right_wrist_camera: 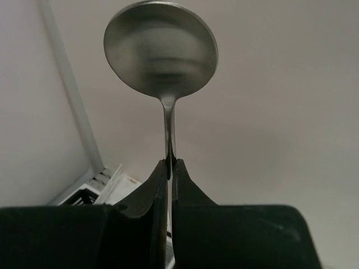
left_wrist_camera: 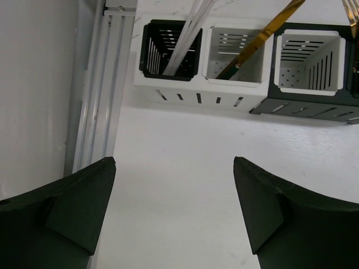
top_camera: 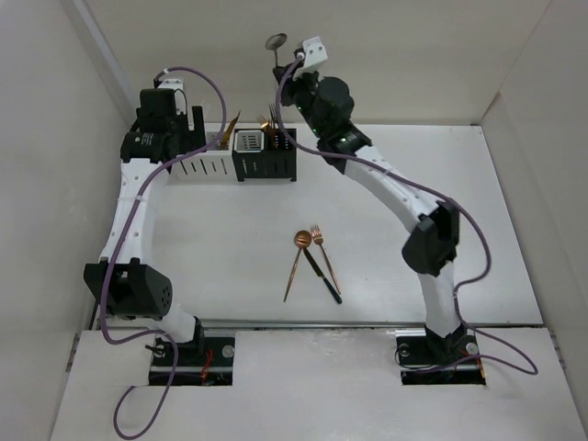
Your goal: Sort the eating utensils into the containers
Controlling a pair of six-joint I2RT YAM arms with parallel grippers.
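The flat white tabletop (top_camera: 230, 239) carries a row of white and black perforated square caddies (top_camera: 246, 163) at eleven o'clock. Near its centre, slightly toward six o'clock, a slim copper spoon (top_camera: 295, 265), a copper fork (top_camera: 325, 257) and a black-handled utensil (top_camera: 325, 278) lie fanned close together

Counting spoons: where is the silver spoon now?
Top view, far middle: silver spoon pinched in the right gripper, bowl up, high near the black caddy.

Entry: legible text, labels, brands, numbers, signs. None can be read in any of the three views.

One item is noted: the black joint housing (top_camera: 140, 140) on the left arm, in the upper left of the top view, carries faint pale marks (possibly a maker's label). They are too small and blurred to make out a single letter or digit.
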